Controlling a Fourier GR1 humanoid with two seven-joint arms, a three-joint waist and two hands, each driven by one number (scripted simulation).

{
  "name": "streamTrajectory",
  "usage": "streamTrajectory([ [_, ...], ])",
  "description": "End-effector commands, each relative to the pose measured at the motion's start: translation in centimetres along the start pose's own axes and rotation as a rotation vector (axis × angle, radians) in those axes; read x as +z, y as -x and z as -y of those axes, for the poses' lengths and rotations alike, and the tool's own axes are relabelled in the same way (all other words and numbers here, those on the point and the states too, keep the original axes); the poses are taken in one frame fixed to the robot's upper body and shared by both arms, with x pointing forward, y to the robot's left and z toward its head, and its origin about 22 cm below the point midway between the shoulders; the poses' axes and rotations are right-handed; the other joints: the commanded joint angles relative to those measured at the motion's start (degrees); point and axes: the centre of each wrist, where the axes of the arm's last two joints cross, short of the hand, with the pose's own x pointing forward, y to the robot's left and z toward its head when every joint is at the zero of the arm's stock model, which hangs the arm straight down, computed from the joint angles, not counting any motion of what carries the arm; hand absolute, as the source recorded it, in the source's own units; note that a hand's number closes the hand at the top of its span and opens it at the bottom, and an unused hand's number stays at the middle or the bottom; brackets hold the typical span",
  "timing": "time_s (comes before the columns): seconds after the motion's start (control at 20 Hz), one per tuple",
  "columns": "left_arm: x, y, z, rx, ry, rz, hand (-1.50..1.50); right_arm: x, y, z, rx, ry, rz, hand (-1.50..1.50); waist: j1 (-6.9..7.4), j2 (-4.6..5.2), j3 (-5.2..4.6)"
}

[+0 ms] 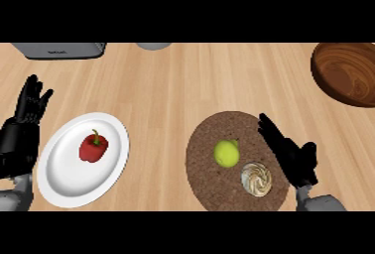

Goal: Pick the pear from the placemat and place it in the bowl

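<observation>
In the head view, the pear (226, 153) is seen lying on the round placemat (212, 130), beside a swirled pastry (256, 178). The right hand (291, 155) is held just right of it, fingers straight, holding nothing. The left hand (23, 126) rests open at the left edge. The bowl (344, 73) is set well apart, upper right.
</observation>
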Motion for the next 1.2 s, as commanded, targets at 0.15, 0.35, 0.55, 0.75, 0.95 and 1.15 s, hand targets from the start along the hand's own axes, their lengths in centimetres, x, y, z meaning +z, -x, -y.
streamTrajectory([
  [0.15, -2.2, -0.9, 1.3, 0.111, 0.002, -0.009, 0.00, -6.6, -9.0, -6.3, -0.316, 0.036, 0.157, -1.50, 2.50, -0.55, -0.56],
  [0.35, -2.5, -1.2, 1.1, 0.198, 0.029, -0.048, 0.00, -7.2, -9.4, -2.3, 0.090, 0.427, 0.133, -1.50, 2.22, -1.21, -1.45],
  [0.55, -3.1, -1.5, -0.1, 0.226, 0.024, -0.068, 0.00, -7.9, -9.9, -9.8, 0.085, 0.597, 0.211, -1.50, 2.26, -1.49, -0.91],
  [0.75, -3.8, -1.0, -1.8, 0.218, 0.022, -0.094, 0.00, -7.0, -12.6, -14.0, 0.171, 0.556, 0.155, -1.50, 0.39, -1.78, -0.84],
  [0.95, -3.9, -0.3, -1.8, 0.215, 0.001, -0.110, 0.00, -8.7, -16.3, -11.7, 0.407, 0.559, -0.002, -1.50, -0.30, -1.85, -0.95],
  [1.15, -2.6, 0.2, -1.7, 0.225, -0.001, -0.119, 0.00, -7.1, -20.4, -9.3, 0.490, 0.551, -0.172, -1.50, -0.78, -2.19, -0.81],
])
